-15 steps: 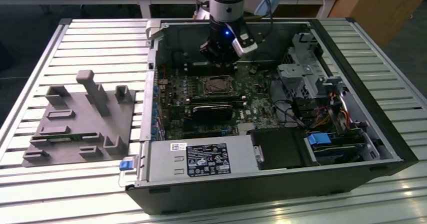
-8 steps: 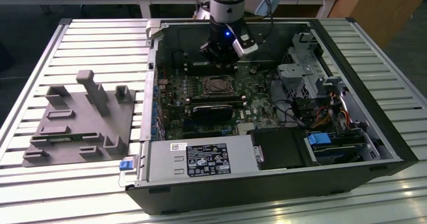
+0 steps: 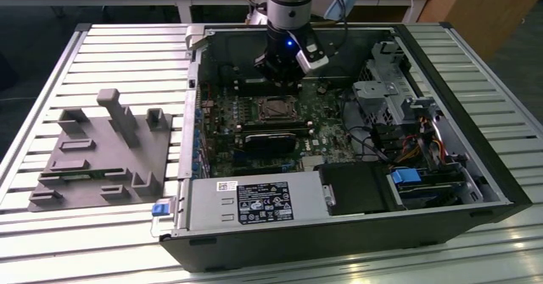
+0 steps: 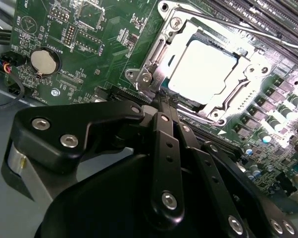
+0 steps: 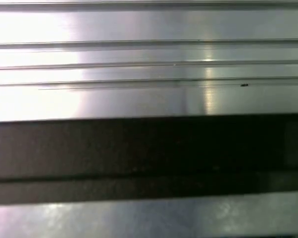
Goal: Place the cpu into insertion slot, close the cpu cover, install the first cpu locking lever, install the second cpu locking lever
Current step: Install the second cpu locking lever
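Gripper point(image 4: 161, 99) fingers pressed together, empty, just beside insertion slot point(image 4: 154, 64); cpu point(image 4: 201, 67) seated, cpu cover point(image 4: 238, 54) down, exterior frame centre.

In the second wrist view, the cpu point(image 4: 202, 67) is seen seated in the insertion slot point(image 4: 156, 57), its pale top washed out by bright light. The cpu cover point(image 4: 214, 106) is laid down around it as a silvery frame, with the chip showing through the cut-out centre. The gripper point(image 4: 165, 99) is held just beside the near edge of the socket, its black fingers point(image 4: 164, 144) brought together at the tips. A round coin battery point(image 4: 43, 60) is mounted on the green circuit board point(image 4: 104, 44), well apart from the socket.
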